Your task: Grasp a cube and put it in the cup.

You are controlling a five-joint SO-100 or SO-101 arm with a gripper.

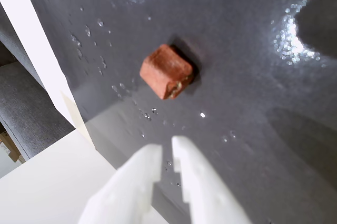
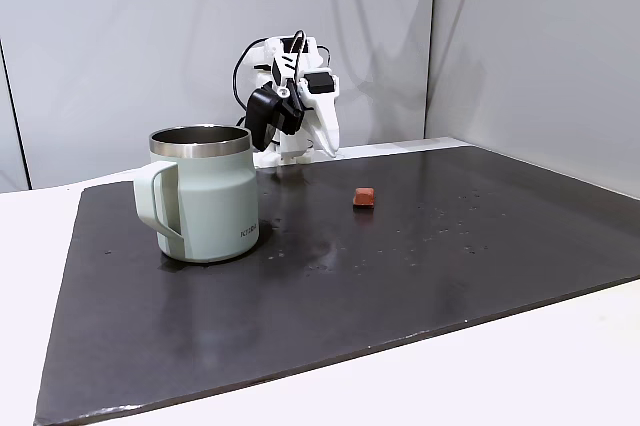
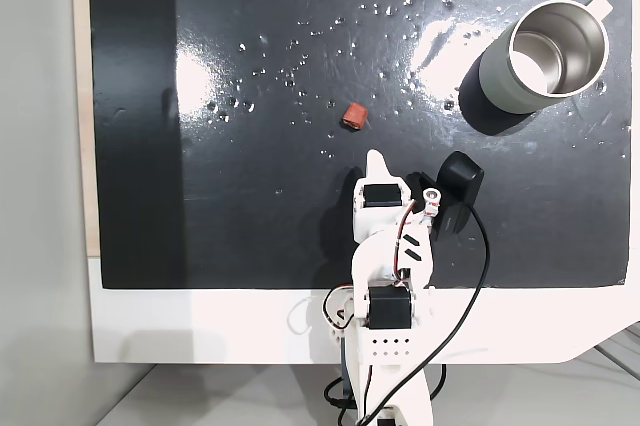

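Wrist view shows the end effector nearly clenched and empty, short of the reddish-brown cube lying on the dark bench well apart from the mint-green cup — the approach step, I judge — next it must spread and descend

Wrist view looks closely down past the fingers; fixed views, frontal and overhead, share the mat.
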